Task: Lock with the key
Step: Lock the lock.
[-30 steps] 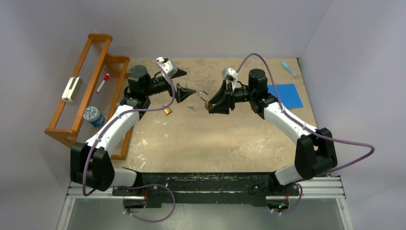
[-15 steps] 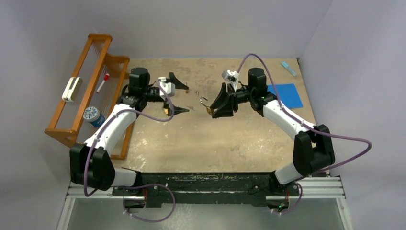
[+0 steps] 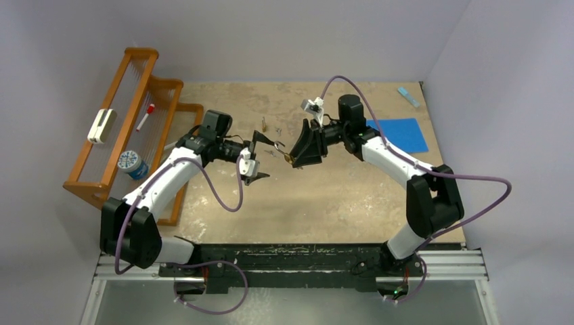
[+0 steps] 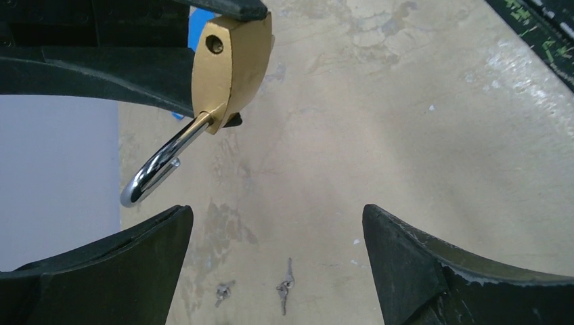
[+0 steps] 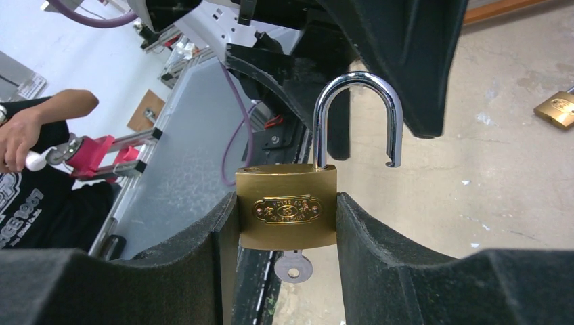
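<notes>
My right gripper (image 5: 286, 202) is shut on a brass padlock (image 5: 286, 210), gripping its body by the sides. The silver shackle (image 5: 357, 112) stands open, one end free. A key (image 5: 292, 265) sticks out of the keyhole under the padlock's body. In the top view the right gripper (image 3: 298, 150) holds the padlock above the middle of the table. My left gripper (image 3: 269, 160) is open and empty, facing the padlock from the left. In the left wrist view the padlock (image 4: 230, 64) hangs just beyond my open left gripper (image 4: 277, 213), its shackle (image 4: 152, 172) near the left finger.
A second brass padlock (image 5: 556, 108) lies on the tabletop. Loose keys (image 4: 286, 292) lie on the table below the left gripper. A wooden rack (image 3: 108, 142) stands at the left with a blue-and-white tub (image 3: 130, 162). A blue mat (image 3: 406, 134) lies at the back right.
My left gripper has swung down and forward, turned, and now faces the padlock with its jaws open. My right gripper has carried the padlock a little to the left.
</notes>
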